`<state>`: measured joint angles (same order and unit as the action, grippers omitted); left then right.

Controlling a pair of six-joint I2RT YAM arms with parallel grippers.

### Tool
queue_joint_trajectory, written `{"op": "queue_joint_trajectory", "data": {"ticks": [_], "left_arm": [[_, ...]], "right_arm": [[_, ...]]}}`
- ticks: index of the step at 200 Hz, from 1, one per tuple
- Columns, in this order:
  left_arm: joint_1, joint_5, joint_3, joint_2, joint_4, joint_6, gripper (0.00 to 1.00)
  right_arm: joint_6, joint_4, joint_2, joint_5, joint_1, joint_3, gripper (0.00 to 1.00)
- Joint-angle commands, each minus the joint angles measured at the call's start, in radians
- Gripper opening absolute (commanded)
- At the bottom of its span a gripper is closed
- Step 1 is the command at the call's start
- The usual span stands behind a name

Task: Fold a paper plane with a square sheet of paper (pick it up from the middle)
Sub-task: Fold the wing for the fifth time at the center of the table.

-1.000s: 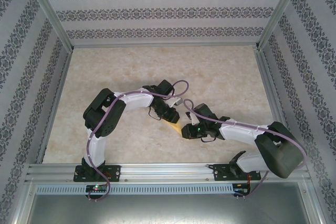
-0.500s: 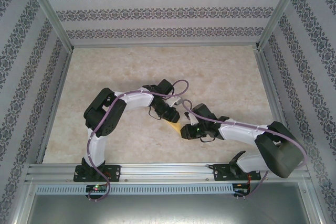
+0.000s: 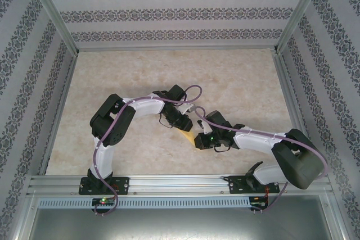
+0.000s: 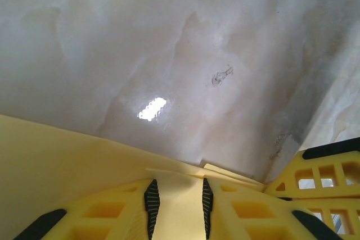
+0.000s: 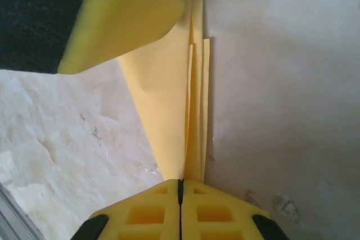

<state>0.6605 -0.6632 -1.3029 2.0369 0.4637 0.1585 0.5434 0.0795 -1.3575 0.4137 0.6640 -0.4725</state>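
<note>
The mustard-yellow square sheet of paper (image 3: 186,135) lies creased into a narrow pointed shape on the table, between my two grippers. In the right wrist view its layered folds (image 5: 166,94) run straight into my right gripper (image 5: 181,184), whose jaws are shut with the fold's edge pinched between them. My left gripper (image 4: 178,184) stands over the paper (image 4: 56,161) with its jaws a little apart, and the sheet spans the gap between the pads. The right gripper's fingers (image 4: 323,172) show at the lower right of the left wrist view. From above, both grippers meet mid-table, the left (image 3: 181,126) and the right (image 3: 198,139).
The pale marbled tabletop (image 3: 140,77) is walled by patterned panels and an aluminium frame (image 3: 169,184) along the near edge. Both arms bend inward, so their wrists and purple cables (image 3: 194,91) crowd the centre.
My right gripper's jaws have closed onto the paper's fold, and that arm has edged slightly left. The left arm and its jaws have stayed put.
</note>
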Motion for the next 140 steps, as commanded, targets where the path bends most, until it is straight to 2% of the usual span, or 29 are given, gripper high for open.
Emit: {"op": "queue_joint_trajectory", "data": {"ticks": [1, 86, 140], "left_arm": [[-0.005, 0.067, 0.011, 0.081, 0.022, -0.034, 0.33], [-0.006, 0.048, 0.004, 0.094, 0.03, -0.043, 0.33], [-0.006, 0.034, -0.004, 0.106, 0.039, -0.047, 0.33]], "right_arm": [[0.003, -0.019, 0.001, 0.019, -0.014, -0.013, 0.06], [0.033, -0.026, 0.021, 0.008, -0.071, 0.018, 0.08], [0.061, -0.064, 0.002, 0.046, -0.117, 0.037, 0.09]]}}
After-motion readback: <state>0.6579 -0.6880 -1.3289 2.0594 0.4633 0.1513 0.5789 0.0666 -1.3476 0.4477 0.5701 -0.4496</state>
